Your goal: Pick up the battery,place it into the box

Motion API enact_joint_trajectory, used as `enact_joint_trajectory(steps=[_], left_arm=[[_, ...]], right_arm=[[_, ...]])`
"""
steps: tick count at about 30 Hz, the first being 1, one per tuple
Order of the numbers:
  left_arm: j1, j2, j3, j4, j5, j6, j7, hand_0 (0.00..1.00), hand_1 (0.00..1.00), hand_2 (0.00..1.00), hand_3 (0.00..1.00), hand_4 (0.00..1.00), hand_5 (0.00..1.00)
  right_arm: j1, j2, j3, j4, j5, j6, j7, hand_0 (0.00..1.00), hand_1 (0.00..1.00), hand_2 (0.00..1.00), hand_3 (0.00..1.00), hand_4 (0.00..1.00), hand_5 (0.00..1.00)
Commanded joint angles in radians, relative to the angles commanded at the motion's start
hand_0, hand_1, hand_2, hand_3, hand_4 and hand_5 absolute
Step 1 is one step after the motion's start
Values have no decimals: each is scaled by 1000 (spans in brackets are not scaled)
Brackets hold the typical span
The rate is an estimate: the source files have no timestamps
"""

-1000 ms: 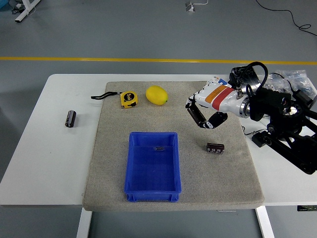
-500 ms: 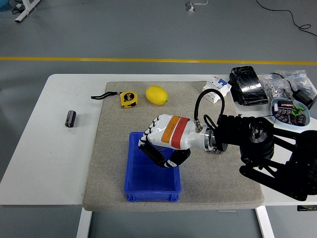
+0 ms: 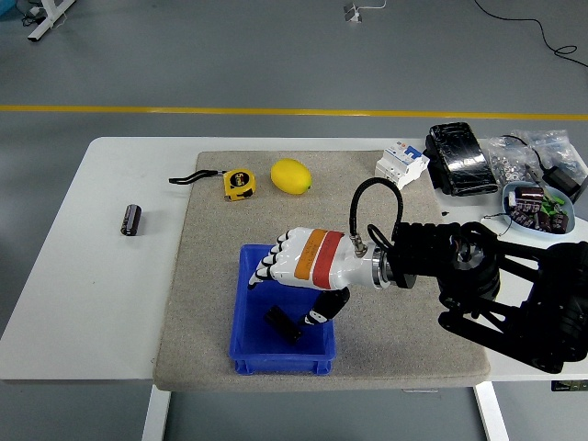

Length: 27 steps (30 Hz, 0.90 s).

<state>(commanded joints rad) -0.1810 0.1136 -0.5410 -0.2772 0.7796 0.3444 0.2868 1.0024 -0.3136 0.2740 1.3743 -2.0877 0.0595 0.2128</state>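
The blue box [image 3: 243, 354] sits at the front of the grey mat [image 3: 211, 276]. A black battery [image 3: 284, 325] lies inside it, towards the front. My right hand [image 3: 287, 296], white with an orange and red band, hovers over the box just above the battery, fingers relaxed and holding nothing. Its thumb tip is close to the battery. The hand hides the back part of the box. A second black battery [image 3: 131, 220] lies on the bare white table at the left. The left arm is out of view.
A yellow tape measure [image 3: 239, 183] and a lemon [image 3: 290, 175] lie at the back of the mat. A white circuit breaker [image 3: 401, 162], a black pouch [image 3: 457, 156], plastic bags and a bowl of parts [image 3: 537, 204] crowd the table's right side.
My right hand went from above a battery on the mat's right to over the box. Another battery, which it was holding, now lies in the box. The fingers have opened.
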Motion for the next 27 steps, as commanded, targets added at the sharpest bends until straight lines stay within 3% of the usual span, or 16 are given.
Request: enact_joint_trajectory(steps=[11, 12, 16, 21, 27], left_arm=[[-1, 0, 2, -1, -5, 2, -1, 604, 547, 611, 620, 621, 690], [-2, 0, 3, -1, -5, 1, -2, 603, 547, 611, 619, 624, 695], [-3, 0, 5, -1, -9, 1, -3, 603, 547, 611, 619, 624, 695], [-2, 0, 6, -1, -12, 0, -3, 601, 547, 610, 619, 622, 693], [3, -2, 2, -1, -7, -2, 0, 596, 546, 610, 619, 621, 693]], right_arm=[[-15, -5, 103, -66, 13, -26, 2, 714, 732, 825, 873, 924, 267], [-18, -4, 123, -83, 16, -27, 1, 614, 670, 753, 791, 922, 278], [-28, -11, 176, -149, 8, -29, 2, 614, 670, 753, 791, 922, 278], [-48, -33, 187, -229, 4, -24, 5, 607, 654, 737, 743, 913, 273], [-92, -59, 180, -271, 22, -16, 4, 604, 651, 727, 698, 906, 272]])
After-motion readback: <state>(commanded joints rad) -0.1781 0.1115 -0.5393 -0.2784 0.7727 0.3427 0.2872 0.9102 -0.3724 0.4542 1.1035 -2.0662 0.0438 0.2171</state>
